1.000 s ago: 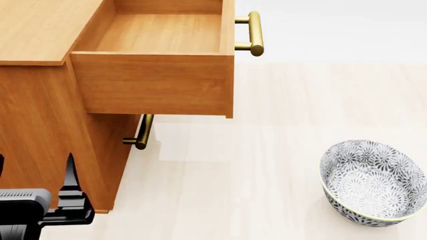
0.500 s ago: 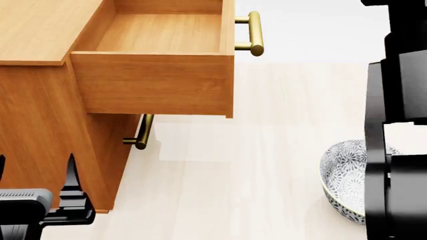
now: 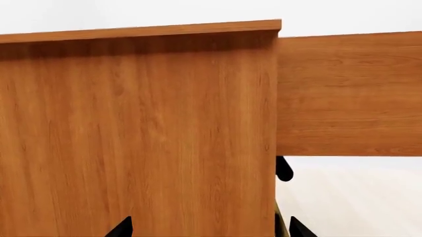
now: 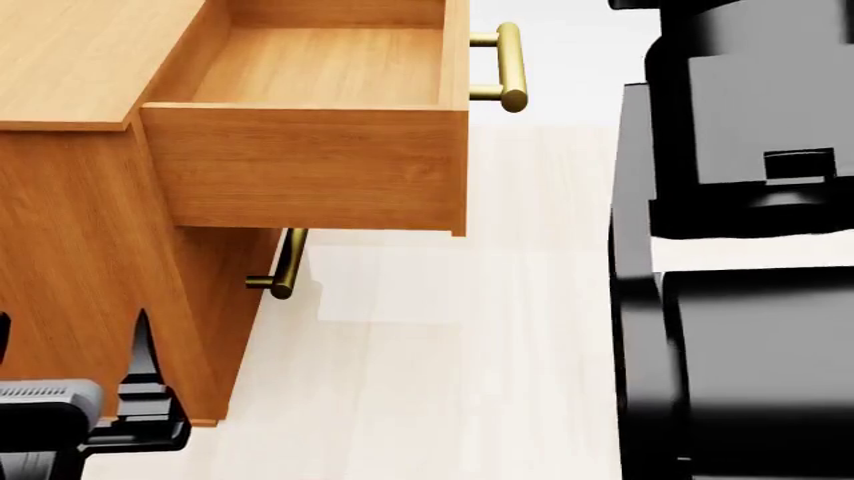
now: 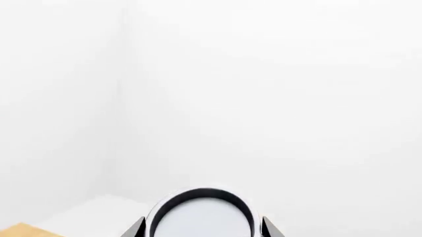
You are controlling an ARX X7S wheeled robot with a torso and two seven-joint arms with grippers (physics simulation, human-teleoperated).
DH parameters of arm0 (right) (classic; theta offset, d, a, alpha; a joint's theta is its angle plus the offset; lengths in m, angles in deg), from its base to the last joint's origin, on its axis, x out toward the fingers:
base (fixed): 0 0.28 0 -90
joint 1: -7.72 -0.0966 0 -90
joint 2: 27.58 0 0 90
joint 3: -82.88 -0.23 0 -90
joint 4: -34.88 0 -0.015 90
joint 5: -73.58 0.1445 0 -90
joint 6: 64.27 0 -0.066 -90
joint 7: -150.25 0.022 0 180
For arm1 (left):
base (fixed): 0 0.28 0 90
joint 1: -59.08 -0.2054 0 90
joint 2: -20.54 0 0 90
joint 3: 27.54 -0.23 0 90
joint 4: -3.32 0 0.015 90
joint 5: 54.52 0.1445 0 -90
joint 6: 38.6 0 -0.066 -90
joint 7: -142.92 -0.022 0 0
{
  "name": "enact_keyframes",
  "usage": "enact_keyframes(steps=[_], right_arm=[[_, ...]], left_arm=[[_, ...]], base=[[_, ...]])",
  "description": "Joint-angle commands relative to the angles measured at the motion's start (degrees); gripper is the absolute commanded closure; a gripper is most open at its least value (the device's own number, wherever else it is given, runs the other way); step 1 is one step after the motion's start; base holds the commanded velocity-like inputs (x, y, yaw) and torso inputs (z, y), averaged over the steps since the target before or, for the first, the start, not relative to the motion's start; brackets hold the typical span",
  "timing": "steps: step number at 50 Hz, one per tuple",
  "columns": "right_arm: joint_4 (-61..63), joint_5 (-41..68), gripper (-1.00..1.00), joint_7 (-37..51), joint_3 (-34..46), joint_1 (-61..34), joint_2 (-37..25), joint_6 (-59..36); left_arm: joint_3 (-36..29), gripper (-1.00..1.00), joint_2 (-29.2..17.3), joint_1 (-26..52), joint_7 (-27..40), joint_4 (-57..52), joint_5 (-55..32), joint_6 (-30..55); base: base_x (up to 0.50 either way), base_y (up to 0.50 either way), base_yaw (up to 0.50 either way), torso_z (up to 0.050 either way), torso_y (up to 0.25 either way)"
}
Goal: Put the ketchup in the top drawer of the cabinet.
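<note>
A: Where was the red-labelled tin of ketchup?
B: Only its silver lid showed, clamped between the right end effector tips.
A: The orange-brown wooden top drawer?
B: Pulled open at eleven o'clock; the black right arm hid three o'clock.
A: Left end effector?
B: Partly cut off; empty.

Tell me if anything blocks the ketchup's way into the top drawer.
Nothing visible does. The top drawer is pulled out, its inside bare and open from above. The ketchup appears to sit between the fingers of the right gripper, and that arm stands to the drawer's right in the head view.
</note>
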Motion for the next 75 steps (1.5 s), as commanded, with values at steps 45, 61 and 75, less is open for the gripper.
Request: enact_keyframes(steps=[45,61,75], right_arm=[[-0.8,5.0,1.0,-18.4,7.0,8.4,1.4,-5.1],[-0.8,6.4,1.0,-18.7,8.9,11.5,1.4,-3.0],[-0.8,9.5,1.0,-19.3,11.1,11.7,1.4,-1.6]], left_arm=[[-1.3,-1.0,0.1,0.5,0.5,2.9,0.3,-1.7],[-1.4,-1.0,-0.1,0.7,0.7,2.9,0.2,-1.6],[-1.6,-1.0,-0.2,0.7,0.9,3.1,0.1,-1.8]], base=[[0.0,0.0,0.0,0.0,0.0],[0.0,0.0,0.0,0.0,0.001],[0.0,0.0,0.0,0.0,0.0]])
